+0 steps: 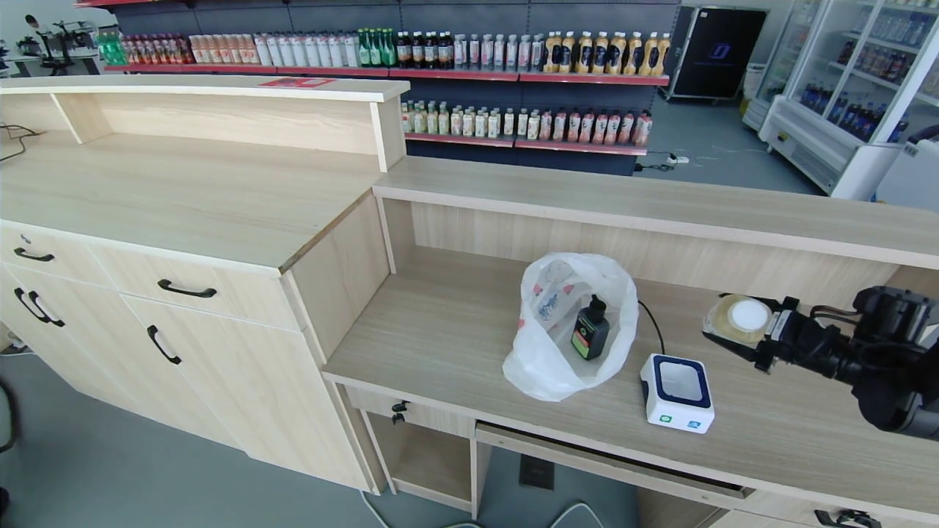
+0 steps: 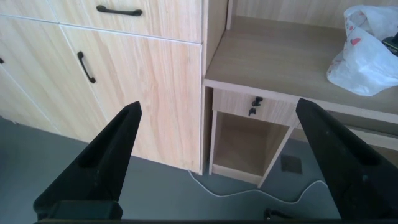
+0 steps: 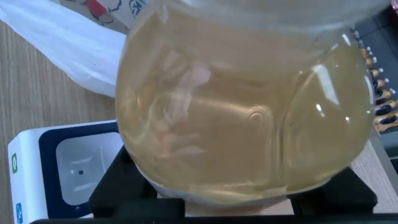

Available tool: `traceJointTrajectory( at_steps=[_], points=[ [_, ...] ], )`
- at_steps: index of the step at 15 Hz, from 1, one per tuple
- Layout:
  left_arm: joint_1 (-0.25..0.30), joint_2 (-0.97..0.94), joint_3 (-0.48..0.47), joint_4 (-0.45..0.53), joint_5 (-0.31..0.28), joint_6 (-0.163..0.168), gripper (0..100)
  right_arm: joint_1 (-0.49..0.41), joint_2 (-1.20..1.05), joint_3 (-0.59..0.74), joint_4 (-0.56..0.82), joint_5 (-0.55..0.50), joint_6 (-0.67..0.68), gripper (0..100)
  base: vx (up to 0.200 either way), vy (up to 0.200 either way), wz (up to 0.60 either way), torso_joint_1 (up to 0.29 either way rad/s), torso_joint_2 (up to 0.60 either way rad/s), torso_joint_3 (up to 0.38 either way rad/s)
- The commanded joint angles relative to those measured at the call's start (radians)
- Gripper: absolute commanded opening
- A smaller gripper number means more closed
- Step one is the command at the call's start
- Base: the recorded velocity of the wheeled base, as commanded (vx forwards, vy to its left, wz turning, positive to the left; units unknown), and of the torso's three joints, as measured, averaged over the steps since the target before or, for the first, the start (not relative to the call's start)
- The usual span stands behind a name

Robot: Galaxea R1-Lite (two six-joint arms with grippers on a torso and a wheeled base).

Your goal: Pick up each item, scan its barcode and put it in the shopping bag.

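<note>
The left tool (image 2: 219,106) hangs wide open and empty before the cabinet doors (image 2: 155,81). At the head view's right edge the right tool (image 1: 755,330) is clamped on a clear bottle (image 3: 249,106) of pale yellow liquid, held above the worktop (image 1: 455,330) just right of the scanner (image 1: 676,391). Mid-frame, the shopping bag (image 1: 543,359) holds a dark pump bottle (image 1: 590,331). The smooth round bottle could slip in the grip, or its barcode could face away from the scanner window. The limp bag mouth could fold shut. The bag's print is unreadable.
</note>
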Motion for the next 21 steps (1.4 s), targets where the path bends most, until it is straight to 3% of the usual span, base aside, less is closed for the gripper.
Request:
traceJointTrajectory(
  at_steps=[1,3,7,21],
  points=[
    [0.0,0.0,0.0,0.0,0.0,0.0,100,0.003,0.037,-0.006,-0.031,-0.001,-0.004,0,0.0,0.0,0.0,0.0,0.0,0.0],
    [0.0,0.0,0.0,0.0,0.0,0.0,100,0.013,0.064,-0.009,-0.086,-0.001,-0.007,0,0.0,0.0,0.0,0.0,0.0,0.0],
    [0.0,0.0,0.0,0.0,0.0,0.0,100,0.018,0.087,0.002,-0.085,-0.001,-0.059,0,0.0,0.0,0.0,0.0,0.0,0.0],
    [0.0,0.0,0.0,0.0,0.0,0.0,100,0.049,0.162,-0.057,-0.083,-0.004,-0.05,0,0.0,0.0,0.0,0.0,0.0,0.0]
  ],
)
